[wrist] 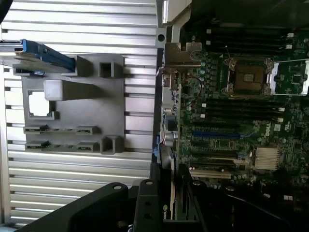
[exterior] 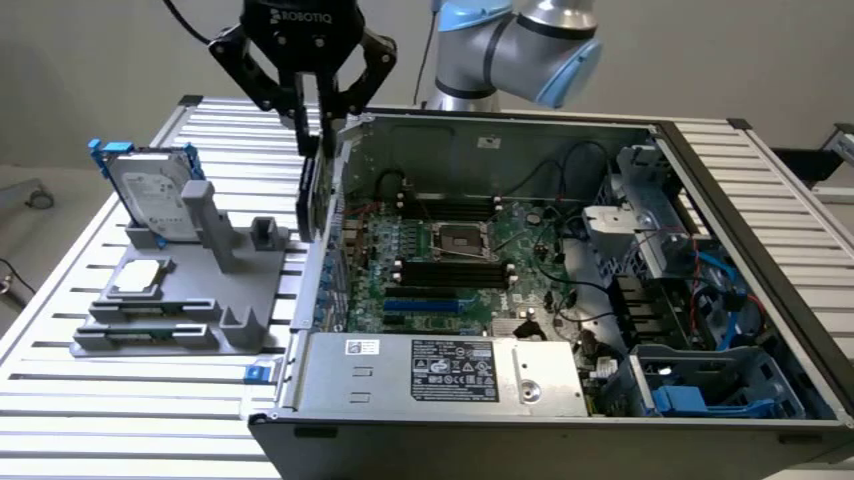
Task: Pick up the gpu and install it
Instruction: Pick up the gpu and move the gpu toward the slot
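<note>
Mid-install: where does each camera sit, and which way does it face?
Exterior: off the arm, raised, looking down into the open case, fixture at the exterior view's left; the arm and the hand gripping the gpu show.
Wrist: on the wrist, looking down along the gpu at the motherboard and fixture; parts of the hand show.
Shared: gpu, fixture, motherboard, hard drive.

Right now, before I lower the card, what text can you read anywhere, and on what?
"ROBOTIQ": white letters on the body of the black gripper.
"DELL": on the green motherboard.
Stickers on the silver power-supply box: too small to read.
Green mark on the thin black gpu card: unreadable.
</note>
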Motion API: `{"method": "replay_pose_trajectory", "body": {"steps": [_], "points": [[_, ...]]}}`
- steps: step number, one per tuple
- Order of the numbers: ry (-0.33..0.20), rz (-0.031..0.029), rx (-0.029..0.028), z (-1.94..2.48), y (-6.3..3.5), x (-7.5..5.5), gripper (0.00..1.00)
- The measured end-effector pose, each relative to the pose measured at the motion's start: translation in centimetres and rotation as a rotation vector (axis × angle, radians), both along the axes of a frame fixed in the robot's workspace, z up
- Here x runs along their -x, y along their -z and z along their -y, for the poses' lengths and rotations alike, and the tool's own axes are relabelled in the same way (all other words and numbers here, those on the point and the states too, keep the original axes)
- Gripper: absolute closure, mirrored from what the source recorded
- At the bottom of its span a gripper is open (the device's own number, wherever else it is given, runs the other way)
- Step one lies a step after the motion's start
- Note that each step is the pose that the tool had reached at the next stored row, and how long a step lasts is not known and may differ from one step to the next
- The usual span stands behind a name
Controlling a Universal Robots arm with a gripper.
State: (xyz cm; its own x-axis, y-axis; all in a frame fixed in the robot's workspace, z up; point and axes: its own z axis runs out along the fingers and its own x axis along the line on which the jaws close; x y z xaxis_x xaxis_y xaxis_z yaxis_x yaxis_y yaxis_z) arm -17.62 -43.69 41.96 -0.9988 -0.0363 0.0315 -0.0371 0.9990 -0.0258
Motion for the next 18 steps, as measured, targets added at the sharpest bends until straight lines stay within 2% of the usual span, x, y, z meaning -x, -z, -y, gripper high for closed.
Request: {"method": "replay_pose_trajectory", "body": {"steps": [7,18], "points": [[0.0,0.0001,-0.0003,0.34,0.15,-3.2,0.74],[0.0,0.0001,0.0017,0.35,2.06,-8.2,0.74]]}}
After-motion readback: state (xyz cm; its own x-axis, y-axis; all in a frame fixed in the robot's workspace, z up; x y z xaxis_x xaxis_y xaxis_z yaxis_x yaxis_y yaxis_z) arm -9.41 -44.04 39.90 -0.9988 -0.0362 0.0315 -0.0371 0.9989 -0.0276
